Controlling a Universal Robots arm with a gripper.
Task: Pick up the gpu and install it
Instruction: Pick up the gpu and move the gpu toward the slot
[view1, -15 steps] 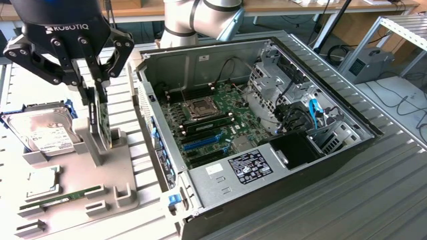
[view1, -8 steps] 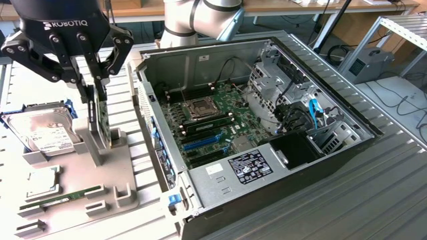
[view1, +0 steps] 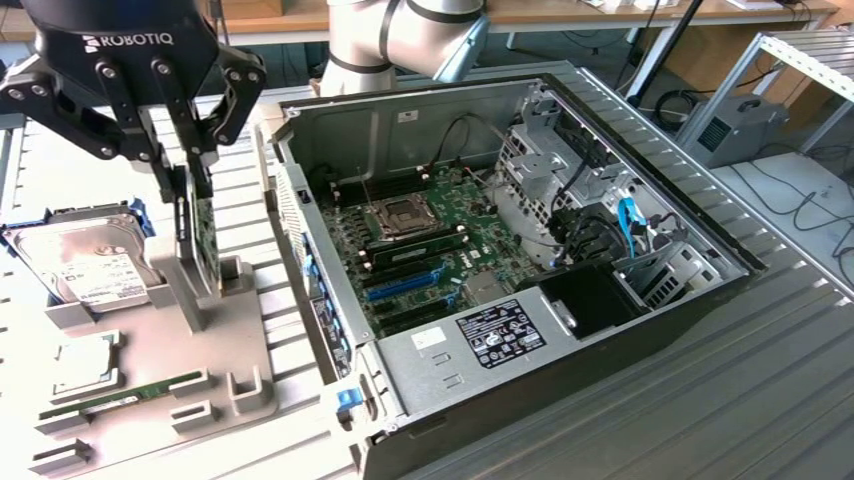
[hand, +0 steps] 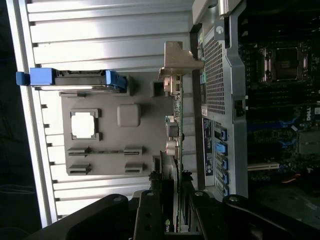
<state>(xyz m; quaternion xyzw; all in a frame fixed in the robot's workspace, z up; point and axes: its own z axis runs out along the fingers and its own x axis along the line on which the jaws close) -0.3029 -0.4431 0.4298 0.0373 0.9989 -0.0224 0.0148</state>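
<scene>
The gpu (view1: 208, 240) is being kept upright on its edge in the grey holder (view1: 160, 350), just beside the open computer case (view1: 414, 375). The gripper (view1: 187, 180) is holding it by its upper edge. The card is being judged light, stiff and fragile, so it is best gripped by the bare board edge, clear of its components.
</scene>
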